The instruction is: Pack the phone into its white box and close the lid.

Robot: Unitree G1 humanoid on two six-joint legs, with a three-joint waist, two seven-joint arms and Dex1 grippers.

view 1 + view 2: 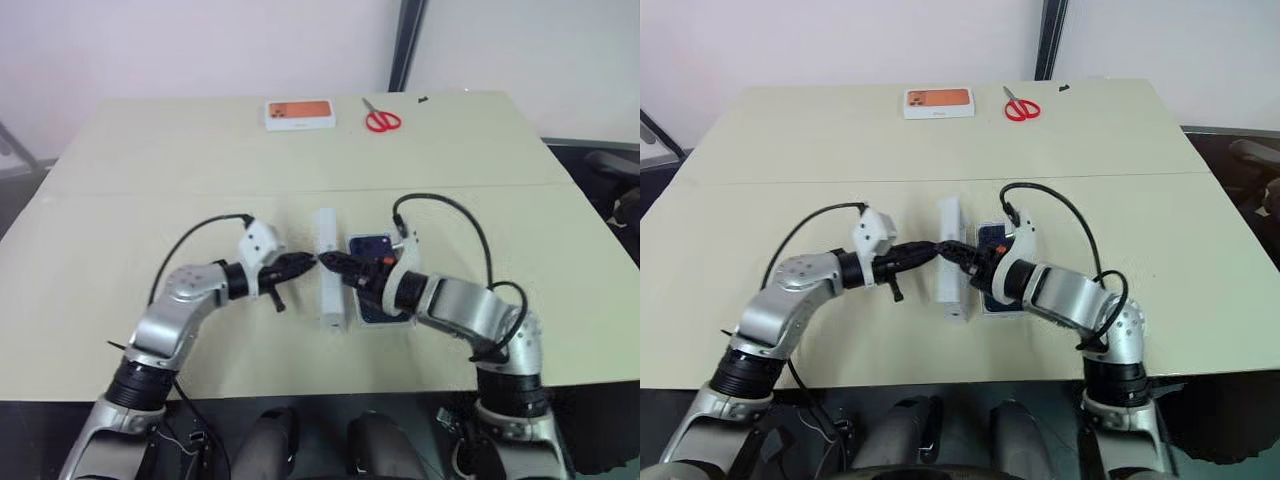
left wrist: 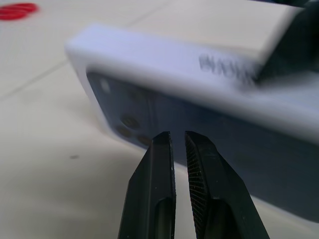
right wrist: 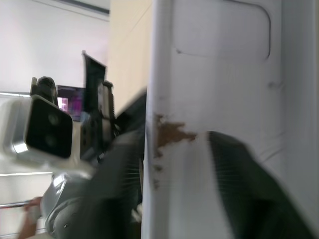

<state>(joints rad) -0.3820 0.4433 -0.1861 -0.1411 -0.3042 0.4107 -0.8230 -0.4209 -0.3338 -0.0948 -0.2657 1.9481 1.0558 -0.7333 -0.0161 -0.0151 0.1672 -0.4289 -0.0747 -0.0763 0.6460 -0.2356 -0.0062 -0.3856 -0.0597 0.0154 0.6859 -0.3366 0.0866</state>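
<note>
Standing on edge just left of the white box (image 1: 388, 322), the lid (image 1: 328, 285) could topple (left claw (image 1: 305, 264) shut against it, right claw (image 1: 330, 261) spread astride its wall).

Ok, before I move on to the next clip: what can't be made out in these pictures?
- Whether the phone sits fully in the white box: the right gripper and its arm cover most of it in the head views.
- What holds the lid on its edge: the fingertips meet at it, contact too small to judge.
- The print on the lid's side: blurred in the left wrist view.
</note>
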